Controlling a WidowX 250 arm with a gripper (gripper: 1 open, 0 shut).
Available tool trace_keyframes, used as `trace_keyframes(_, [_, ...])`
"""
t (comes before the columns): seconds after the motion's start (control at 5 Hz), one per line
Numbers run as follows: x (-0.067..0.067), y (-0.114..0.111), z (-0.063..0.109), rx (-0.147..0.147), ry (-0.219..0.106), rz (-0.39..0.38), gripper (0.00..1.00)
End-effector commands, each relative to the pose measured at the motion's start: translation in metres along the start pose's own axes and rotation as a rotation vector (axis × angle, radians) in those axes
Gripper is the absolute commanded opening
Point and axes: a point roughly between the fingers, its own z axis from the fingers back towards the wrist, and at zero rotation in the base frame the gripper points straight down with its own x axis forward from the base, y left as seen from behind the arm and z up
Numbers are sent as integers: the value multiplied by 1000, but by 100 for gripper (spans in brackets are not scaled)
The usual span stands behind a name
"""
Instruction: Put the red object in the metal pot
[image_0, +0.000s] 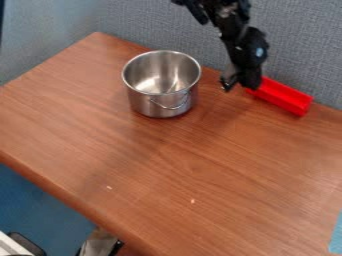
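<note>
1. My gripper (230, 86) hangs low over the far right part of the wooden table (160, 170), coming down steeply from the upper edge of the view; its tips sit just off the near-left end of the red object (282, 95).
2. My jaws are apart; at this size the tips read as two dark shapes and no red shows between them, so I cannot tell whether they nip the very end of the block or merely touch it.
3. The red object lies flat on the table close to the right-hand edge, to the right of the metal pot (162, 83) and apart from it; it is outside the pot.
4. Its long axis runs diagonally in the picture, from upper left to lower right; the upper-left end points toward my gripper and roughly toward the pot, the lower-right end points toward the table's right edge.
5. The block shows a brighter top face and a darker side face along its near length; it rests on a broad side and is not tilted up.
6. The metal pot stands upright on the far half of the table, mouth open to the camera, its thin wire handle lying against the near side; my gripper is beside its right rim, not over the opening.
</note>
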Motion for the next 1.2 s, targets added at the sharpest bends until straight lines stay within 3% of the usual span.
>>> trace_keyframes(0.0, [-7, 38, 82, 64, 57, -10, 0])
trace_keyframes(0.2, [-10, 49, 130, 35, 69, -21, 0])
trace_keyframes(0.4, [3, 43, 125, 18, 60, -79, 100])
trace_keyframes(0.8, [18, 31, 122, -37, 58, -168, 100])
trace_keyframes(1.0, [7, 37, 107, -98, 76, -232, 100])
